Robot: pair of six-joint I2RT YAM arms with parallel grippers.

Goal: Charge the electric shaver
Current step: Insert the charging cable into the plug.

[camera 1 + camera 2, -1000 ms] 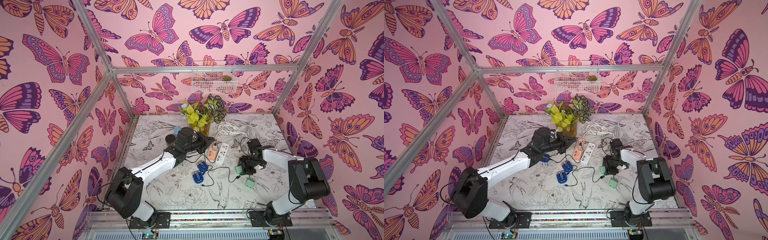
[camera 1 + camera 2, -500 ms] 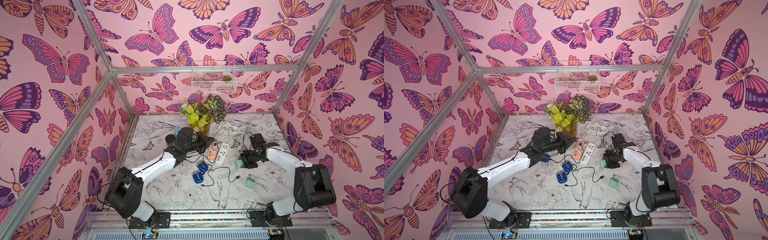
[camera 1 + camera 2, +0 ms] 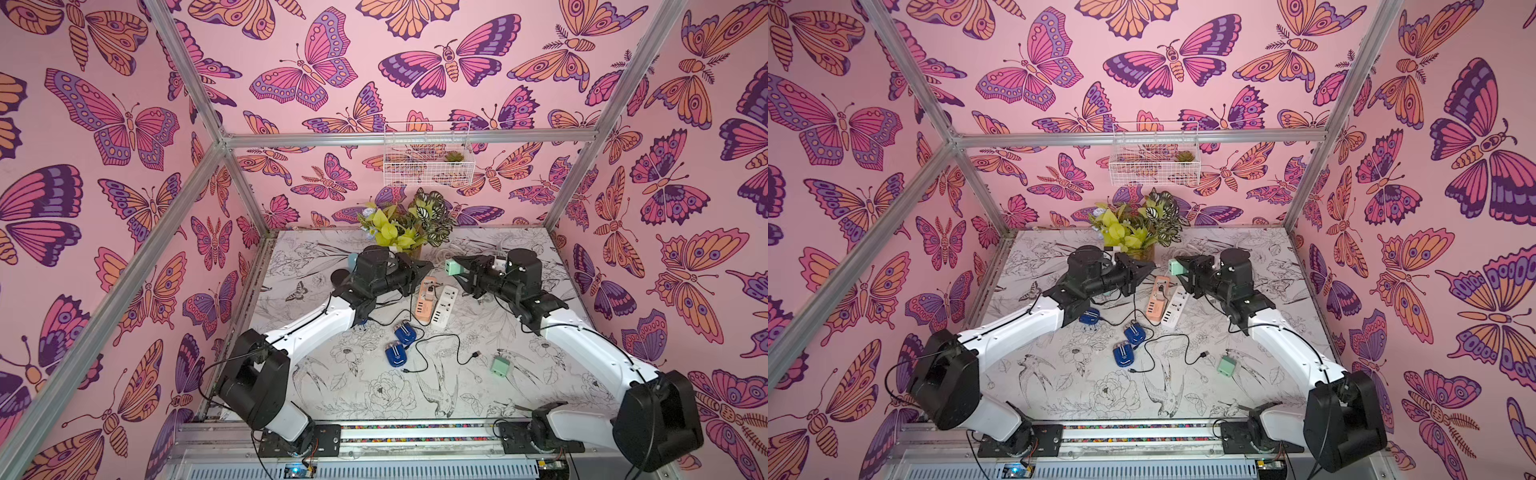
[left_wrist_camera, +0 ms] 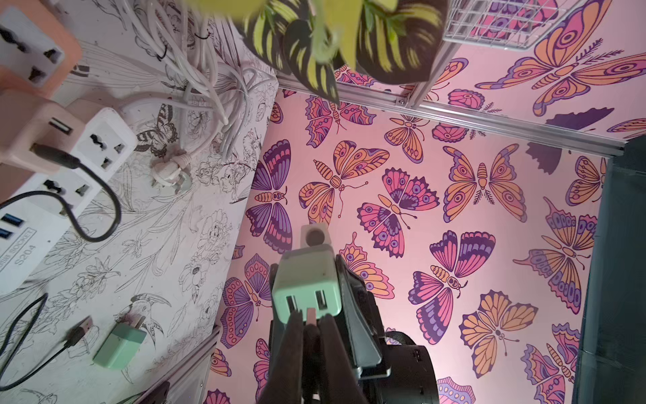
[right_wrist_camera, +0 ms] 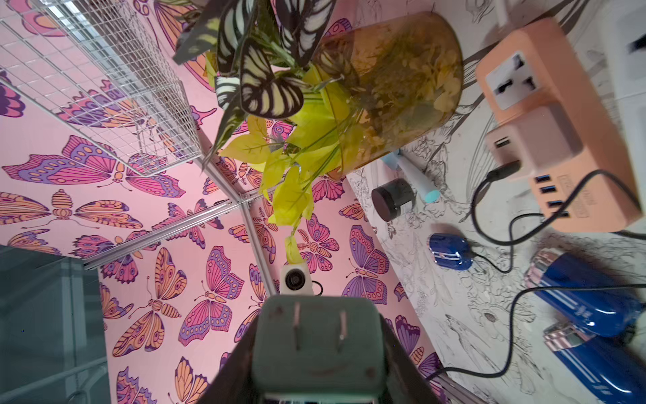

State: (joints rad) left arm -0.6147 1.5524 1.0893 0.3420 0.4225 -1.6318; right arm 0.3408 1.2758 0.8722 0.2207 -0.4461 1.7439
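Floral table [image 3: 1084, 390], shaver [image 3: 1090, 318] partly behind left arm [image 3: 1017, 328]

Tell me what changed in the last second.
The right gripper took hold of one green adapter off the table and lifted it up toward the left gripper. The left gripper stayed shut and in place. The other green adapter, blue shavers and power strips did not move.

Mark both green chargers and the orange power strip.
lifted green charger [image 3: 454, 266]: in a top view, its visible side.
green charger lying flat [image 3: 500, 366]: in a top view, middle of its body.
orange power strip [image 3: 424, 309]: in a top view, its USB end.
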